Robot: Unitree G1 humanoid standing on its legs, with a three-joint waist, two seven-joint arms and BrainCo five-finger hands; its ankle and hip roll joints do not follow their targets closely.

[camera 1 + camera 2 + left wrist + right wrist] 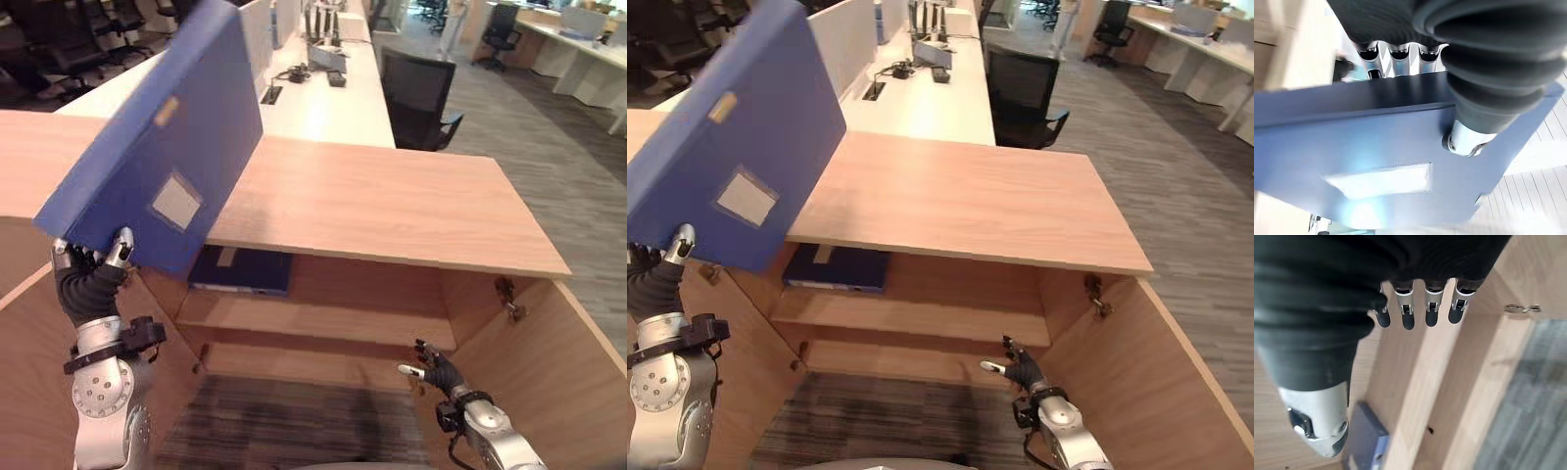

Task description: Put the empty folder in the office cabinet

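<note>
Up at the left of the head views, the left hand (pixel 93 269) grips the lower edge of the blue folder (pixel 162 137), thumb on the labelled face and fingers (pixel 1391 53) curled over the folder's edge, as the left wrist view shows. The folder is raised and tilted, above and in front of the left end of the wooden office cabinet (pixel 392 206), whose doors stand open. A second blue folder (pixel 240 269) lies flat on the cabinet's upper shelf (pixel 323 318), toward the left. The right hand (pixel 436 370) hangs low by the open right door (pixel 549 362), fingers relaxed and holding nothing. Behind the cabinet stand white desks (pixel 313 103) and a black office chair (pixel 416 98).
</note>
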